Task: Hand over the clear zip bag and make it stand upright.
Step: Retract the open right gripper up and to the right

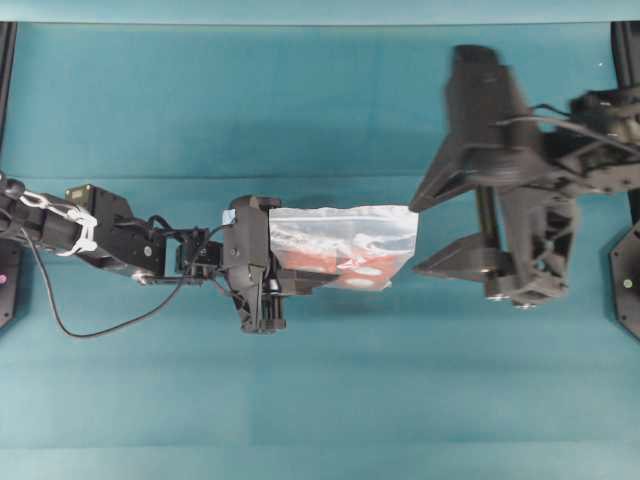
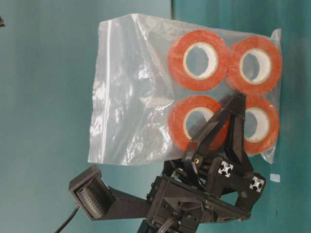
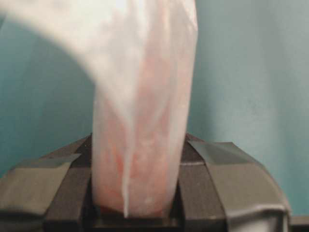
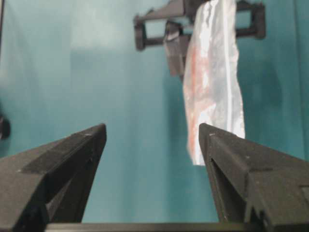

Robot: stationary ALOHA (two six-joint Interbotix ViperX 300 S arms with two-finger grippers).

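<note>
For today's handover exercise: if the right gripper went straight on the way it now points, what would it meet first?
Probably the bag, held by the left gripper. In the right wrist view the open right gripper faces it, though the bag hangs toward one finger, so depth and alignment are uncertain.

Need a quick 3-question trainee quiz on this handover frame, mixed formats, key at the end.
1. True or false: the left gripper is clamped on the clear zip bag.
2. How many tape rolls show inside the bag?
3. The right gripper is: A) shut on the bag, B) open and apart from the bag, C) out of view.

Key:
1. True; the bag sits between its fingers in the left wrist view.
2. Four, orange-red.
3. B; its jaws stand wide with the bag's free edge ahead of them.
</note>
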